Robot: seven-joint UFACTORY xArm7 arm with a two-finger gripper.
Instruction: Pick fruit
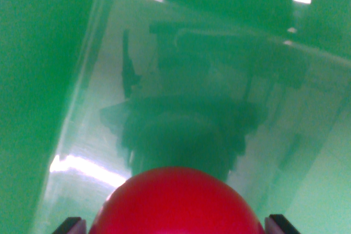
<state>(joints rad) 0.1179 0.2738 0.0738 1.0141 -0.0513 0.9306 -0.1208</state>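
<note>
A round red fruit fills the bottom middle of the wrist view, smooth and glossy. The gripper has its two dark fingertips showing at the bottom corners of the fruit, one on each side, pressed against it. Fruit and gripper hang above the shiny floor of a clear plastic container on a green surface, where the arm's dark reflection shows. The lower part of the fruit is cut off by the frame edge.
The flat green surface under the container shows on the wrist view's left and at the top. Bright light glints lie on the glossy bottom. Nothing else shows inside the container.
</note>
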